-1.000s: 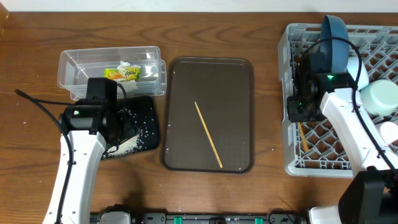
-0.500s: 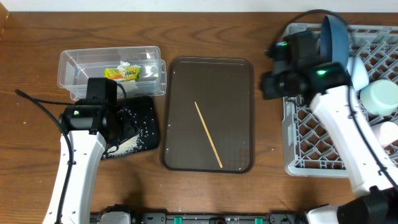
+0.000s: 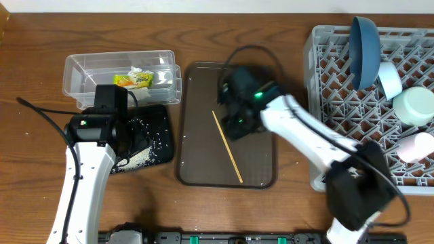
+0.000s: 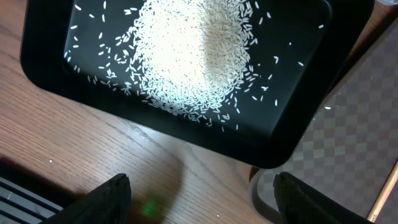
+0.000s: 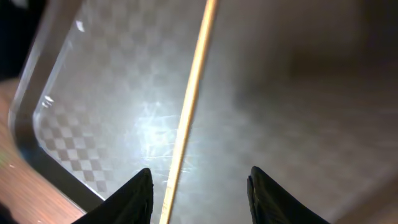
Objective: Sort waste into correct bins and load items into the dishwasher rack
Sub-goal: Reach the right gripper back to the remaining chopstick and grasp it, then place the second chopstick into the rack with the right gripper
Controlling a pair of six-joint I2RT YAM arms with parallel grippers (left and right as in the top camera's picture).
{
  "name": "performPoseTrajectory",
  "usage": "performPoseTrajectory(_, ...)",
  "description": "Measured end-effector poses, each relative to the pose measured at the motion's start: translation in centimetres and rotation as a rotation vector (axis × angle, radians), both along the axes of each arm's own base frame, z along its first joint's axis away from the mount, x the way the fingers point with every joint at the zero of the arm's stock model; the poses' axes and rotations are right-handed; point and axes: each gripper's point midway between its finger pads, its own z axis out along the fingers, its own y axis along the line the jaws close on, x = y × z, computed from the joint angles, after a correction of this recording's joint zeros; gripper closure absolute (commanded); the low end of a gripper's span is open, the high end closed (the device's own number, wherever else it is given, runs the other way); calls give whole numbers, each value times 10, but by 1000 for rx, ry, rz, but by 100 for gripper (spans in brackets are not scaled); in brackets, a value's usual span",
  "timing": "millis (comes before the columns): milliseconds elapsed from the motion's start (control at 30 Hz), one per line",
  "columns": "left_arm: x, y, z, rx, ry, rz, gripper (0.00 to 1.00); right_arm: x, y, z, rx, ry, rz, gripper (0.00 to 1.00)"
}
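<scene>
One wooden chopstick (image 3: 227,146) lies slantwise on the brown serving tray (image 3: 196,169). My right gripper (image 3: 235,125) hovers open over its upper end. In the right wrist view the chopstick (image 5: 189,106) runs between the open fingers (image 5: 205,199), nearer the left one. My left gripper (image 4: 202,199) is open and empty above the black tray (image 4: 56,74) holding rice grains (image 4: 186,56). The clear tub (image 3: 81,71) holds the yellow-green wrapper (image 3: 135,80) and white tissue. The grey rack (image 3: 339,102) holds the dark blue bowl (image 3: 363,44), two pale bowls and the pink cup (image 3: 417,146).
The black tray (image 3: 156,118) sits just left of the brown tray and just in front of the clear tub. A few rice grains lie on the wood by the black tray. The right arm stretches from the front right across the rack's left edge.
My right arm has swung left from the rack to over the brown tray, above the chopstick. The left arm has not moved.
</scene>
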Motion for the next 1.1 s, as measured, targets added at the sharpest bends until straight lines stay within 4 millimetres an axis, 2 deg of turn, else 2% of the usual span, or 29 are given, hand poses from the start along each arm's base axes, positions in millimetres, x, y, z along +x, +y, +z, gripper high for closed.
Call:
performPoseTrajectory(167, 0, 0, 0, 0, 0, 0, 24, -26, 16, -41, -77, 80, 56, 53)
performPoseTrajectory(233, 0, 0, 0, 0, 0, 0, 24, -34, 17, -54, -117, 96, 65, 58)
performPoseTrajectory(267, 0, 0, 0, 0, 0, 0, 24, -37, 17, -60, -139, 101, 65, 64)
performPoseTrajectory(333, 0, 0, 0, 0, 0, 0, 24, -36, 15, -62, -173, 83, 46, 71)
performPoseTrajectory(500, 0, 0, 0, 0, 0, 0, 24, -31, 0, -64, -265, 45, -35, 99)
performPoseTrajectory(667, 0, 0, 0, 0, 0, 0, 24, -27, -17, -63, -307, 55, -85, 99)
performPoseTrajectory(800, 0, 0, 0, 0, 0, 0, 24, -22, -41, -63, -349, 91, -130, 99)
performPoseTrajectory(933, 0, 0, 0, 0, 0, 0, 24, -5, -65, -49, -345, 83, -208, 99)
performPoseTrajectory(1000, 0, 0, 0, 0, 0, 0, 24, 7, -72, -30, -308, 40, -244, 99)
performPoseTrajectory(1100, 0, 0, 0, 0, 0, 0, 24, 25, -81, 15, -226, -58, -283, 99)
